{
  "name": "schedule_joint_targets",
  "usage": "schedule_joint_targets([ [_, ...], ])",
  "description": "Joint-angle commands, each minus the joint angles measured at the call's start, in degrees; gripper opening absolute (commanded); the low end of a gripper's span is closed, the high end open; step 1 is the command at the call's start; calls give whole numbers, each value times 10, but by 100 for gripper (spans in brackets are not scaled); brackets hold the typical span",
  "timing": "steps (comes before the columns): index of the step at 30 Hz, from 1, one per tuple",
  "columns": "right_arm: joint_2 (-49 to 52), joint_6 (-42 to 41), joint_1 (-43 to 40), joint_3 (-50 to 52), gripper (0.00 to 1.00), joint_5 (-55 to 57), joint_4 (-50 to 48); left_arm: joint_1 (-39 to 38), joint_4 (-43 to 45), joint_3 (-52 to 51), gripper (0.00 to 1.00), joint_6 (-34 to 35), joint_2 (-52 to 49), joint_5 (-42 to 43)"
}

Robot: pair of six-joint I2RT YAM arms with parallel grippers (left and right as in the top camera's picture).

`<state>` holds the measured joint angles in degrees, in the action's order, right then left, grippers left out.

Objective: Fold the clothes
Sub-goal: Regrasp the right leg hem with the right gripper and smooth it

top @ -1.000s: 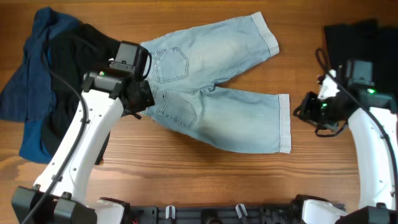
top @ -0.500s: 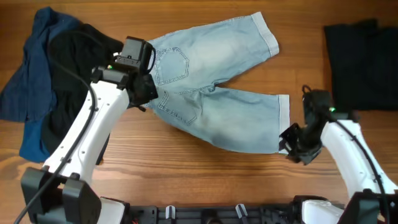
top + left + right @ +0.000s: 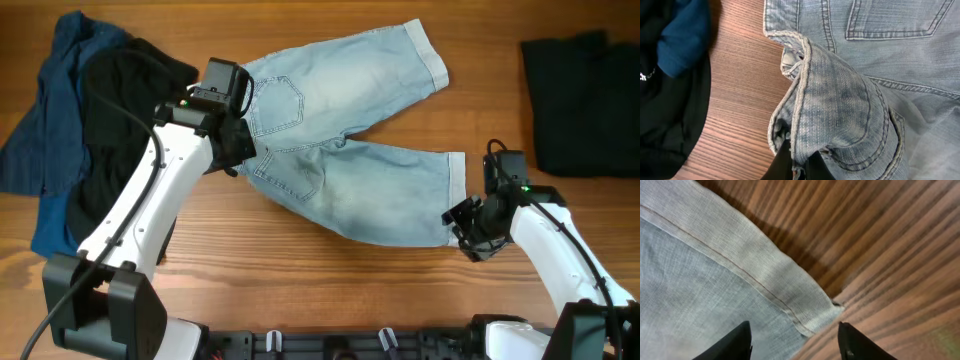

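Shorts (image 3: 340, 150): pale denim, legs on the table (image 3: 300, 270), waist end held up, back pockets up, lying between the two grippers.
Left gripper (image 3: 799, 167): clamped on the waistband, with denim bunched in a ridge just ahead of it.
Right gripper (image 3: 796, 345): jaws apart, low over the near leg's cuff corner, nothing gripped.
Black garment (image 3: 110, 120), blue garment (image 3: 45, 140): heaped just outboard of the left gripper.
Dark folded garment (image 3: 580, 100): well beyond the right gripper.

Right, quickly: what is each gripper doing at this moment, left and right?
Left gripper: closed, fingers pinching the waistband of the denim shorts.
Right gripper: open, holding nothing, fingers apart at a hem corner of the shorts.
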<state>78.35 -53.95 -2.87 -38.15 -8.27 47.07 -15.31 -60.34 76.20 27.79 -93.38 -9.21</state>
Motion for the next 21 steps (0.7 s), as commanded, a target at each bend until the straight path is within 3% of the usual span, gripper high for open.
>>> schedule_joint_targets([
  [1, 4, 9, 3, 5, 57, 19, -5, 2, 10, 5, 4, 12, -5, -12],
  [8, 40, 30, 3, 7, 56, 12, -12, 2, 26, 5, 4, 12, -11, -12],
  [21, 117, 65, 20, 7, 37, -16, -56, 2, 27, 5, 4, 12, -24, -12],
])
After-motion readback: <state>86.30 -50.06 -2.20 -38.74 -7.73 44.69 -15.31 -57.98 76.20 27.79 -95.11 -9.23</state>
